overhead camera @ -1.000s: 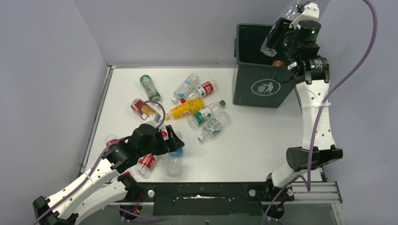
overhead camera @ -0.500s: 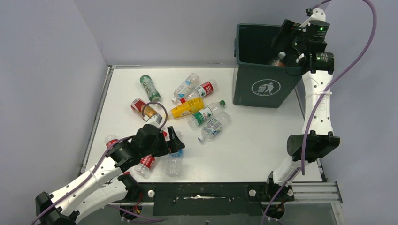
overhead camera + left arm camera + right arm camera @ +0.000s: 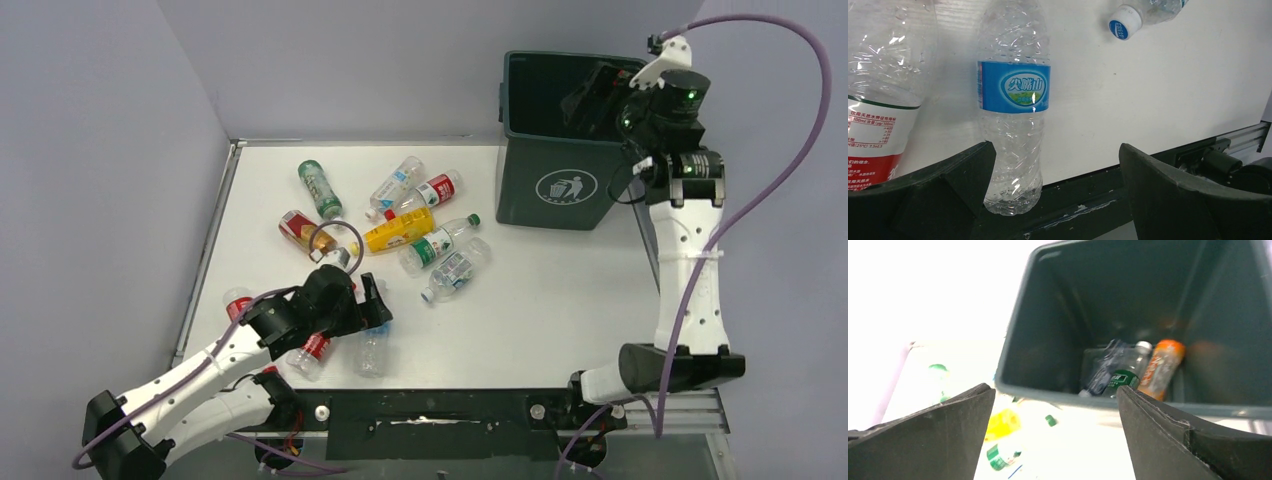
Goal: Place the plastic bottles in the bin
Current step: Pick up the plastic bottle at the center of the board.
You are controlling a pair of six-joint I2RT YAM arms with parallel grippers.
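Several plastic bottles lie on the white table, among them a yellow one [image 3: 398,231], a green one [image 3: 319,187] and a red-labelled one [image 3: 432,190]. My left gripper [image 3: 378,305] is open low over a clear blue-labelled bottle [image 3: 372,345]. In the left wrist view that bottle [image 3: 1015,90] lies just inside the left finger, between the open jaws of the gripper [image 3: 1055,150]. The dark green bin [image 3: 520,120] stands at the back right. My right gripper [image 3: 590,95] hangs open and empty over it. Inside the bin [image 3: 1048,315] lie an orange bottle [image 3: 1160,365] and a green-labelled one [image 3: 1125,375].
A second, red-labelled bottle [image 3: 878,125] lies left of the blue-labelled one, and a capped bottle end [image 3: 1124,21] lies beyond it. The table's dark front rail [image 3: 430,410] runs close to the left gripper. Grey walls enclose the left and back.
My right gripper opened and the clear bottle it held over the bin has gone from it. The right arm has moved slightly toward the front. The left arm shifted slightly.
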